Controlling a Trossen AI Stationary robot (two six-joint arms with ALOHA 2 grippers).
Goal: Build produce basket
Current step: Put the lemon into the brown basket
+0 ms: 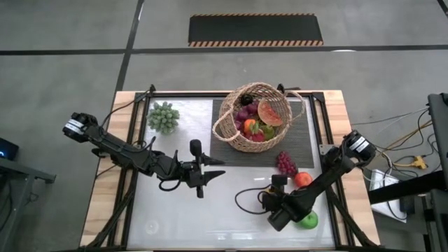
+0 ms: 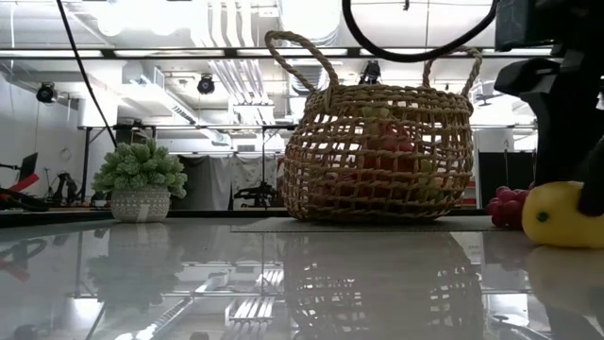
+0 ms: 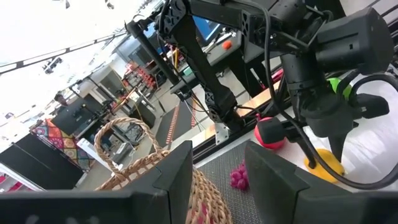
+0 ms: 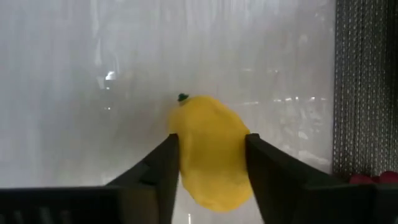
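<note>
Your right gripper point(image 4: 208, 165) has its jaws closed around the lemon point(image 4: 211, 149) on the desk point(image 1: 210, 210). Your left gripper's point(image 1: 210, 171) jaws stand part open, empty, near the basket point(image 1: 260, 115).

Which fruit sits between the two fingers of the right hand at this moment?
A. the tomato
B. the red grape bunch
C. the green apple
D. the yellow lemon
D: in the right wrist view the yellow lemon lies on the table between the two dark fingers of the right hand, which are against its sides.
</note>
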